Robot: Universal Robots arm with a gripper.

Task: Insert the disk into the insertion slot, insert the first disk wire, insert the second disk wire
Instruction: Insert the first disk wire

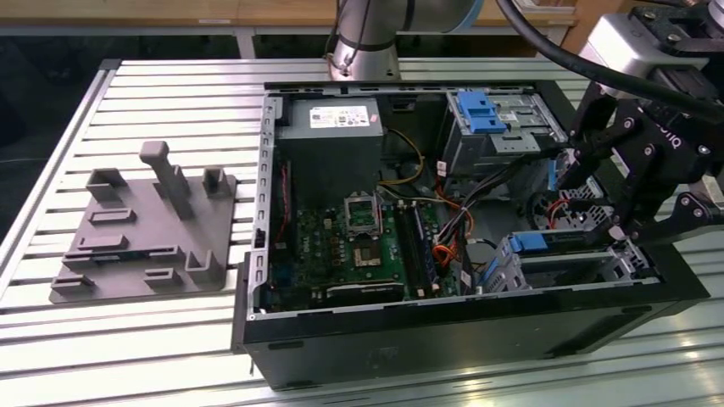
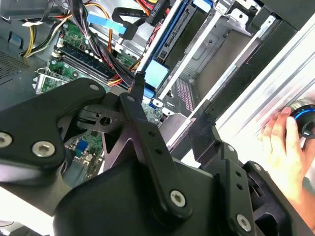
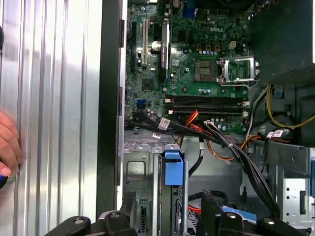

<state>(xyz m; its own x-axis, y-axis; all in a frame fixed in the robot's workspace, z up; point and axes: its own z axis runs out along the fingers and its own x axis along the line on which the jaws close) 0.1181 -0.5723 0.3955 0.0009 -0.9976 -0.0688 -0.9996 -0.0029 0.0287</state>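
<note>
While hovering over the corner of the open computer case, grips nothing: end effector with jaws spread wide, just above the insertion slot. Shows the disk standing on edge inside that perforated cage, blue carrier tab at its inboard end, so seemingly leaves the first step done and puts the first-wire step in hand. Calls for singling out one connector among the loose red and black cables beside the motherboard and squaring it to the disk's port, hidden from these angles. Pitches the wrist downward, jaws pointing into the case. Catches a person's hand resting on the bench beside the case.
</note>
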